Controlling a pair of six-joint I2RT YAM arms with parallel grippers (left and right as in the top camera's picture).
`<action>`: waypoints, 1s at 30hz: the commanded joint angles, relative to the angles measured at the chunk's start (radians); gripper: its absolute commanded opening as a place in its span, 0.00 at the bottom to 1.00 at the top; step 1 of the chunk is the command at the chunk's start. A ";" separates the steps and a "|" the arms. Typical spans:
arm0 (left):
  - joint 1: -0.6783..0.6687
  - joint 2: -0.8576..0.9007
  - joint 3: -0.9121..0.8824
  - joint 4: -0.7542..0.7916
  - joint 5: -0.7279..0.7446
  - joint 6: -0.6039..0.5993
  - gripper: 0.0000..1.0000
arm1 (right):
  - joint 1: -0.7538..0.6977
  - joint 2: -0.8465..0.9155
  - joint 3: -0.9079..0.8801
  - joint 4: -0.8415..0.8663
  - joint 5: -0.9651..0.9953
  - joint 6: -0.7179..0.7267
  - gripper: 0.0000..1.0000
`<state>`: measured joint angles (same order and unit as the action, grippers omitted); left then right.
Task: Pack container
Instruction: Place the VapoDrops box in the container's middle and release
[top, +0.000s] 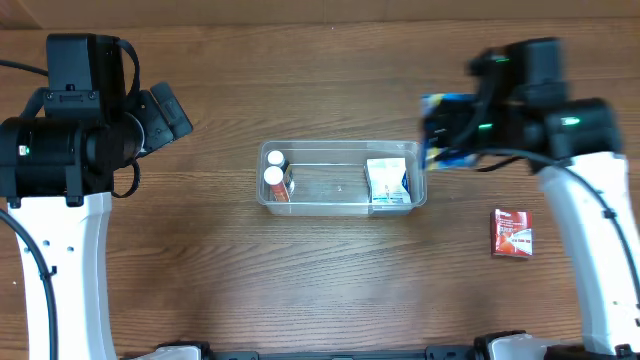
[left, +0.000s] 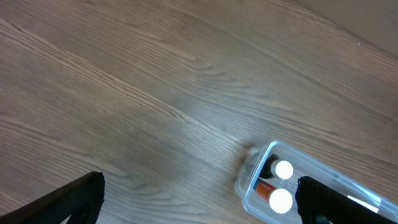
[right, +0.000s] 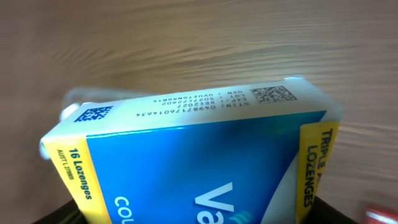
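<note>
The container (top: 342, 178) sits on the surface (top: 300, 280) below and just inboard of the right tool (top: 452, 128), and well apart from the left tool (left: 199, 208), out beyond its fingertips. It looks like thin clear plastic: probably light, a little springy in the walls and slick, so a knock from a descending box could make it skate. If it needs steadying, the rim on a long side or a short end wall seems the best place, pinched gently so that it does not buckle. The right tool is clamped on a blue and yellow lozenge box (right: 199, 155), light card that should dent under a hard squeeze; the left tool stands spread wide with nothing between its fingers. The overhead view alone gives the layout: two white-capped bottles (top: 273, 168) at the container's far end from the right tool, a white and blue carton (top: 387, 182) at the near end, bare floor between them, and a red packet (top: 512, 232) lying outboard of that tool. The right wrist view adds the box's print and tilt but hides the gap below; the left wrist view shows only the bottle end.
</note>
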<state>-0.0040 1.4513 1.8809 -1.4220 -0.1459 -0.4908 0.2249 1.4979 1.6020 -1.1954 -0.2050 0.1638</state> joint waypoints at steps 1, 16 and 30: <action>0.005 0.002 -0.001 0.001 0.005 0.019 1.00 | 0.164 0.043 0.013 0.038 0.069 0.098 0.72; 0.005 0.002 -0.001 0.000 0.005 0.024 1.00 | 0.368 0.346 0.007 0.173 0.161 0.340 0.72; 0.005 0.002 -0.001 0.001 0.005 0.024 1.00 | 0.368 0.364 -0.103 0.222 0.253 0.369 0.72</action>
<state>-0.0040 1.4513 1.8809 -1.4223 -0.1459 -0.4904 0.5957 1.8694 1.5410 -1.0012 0.0341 0.5140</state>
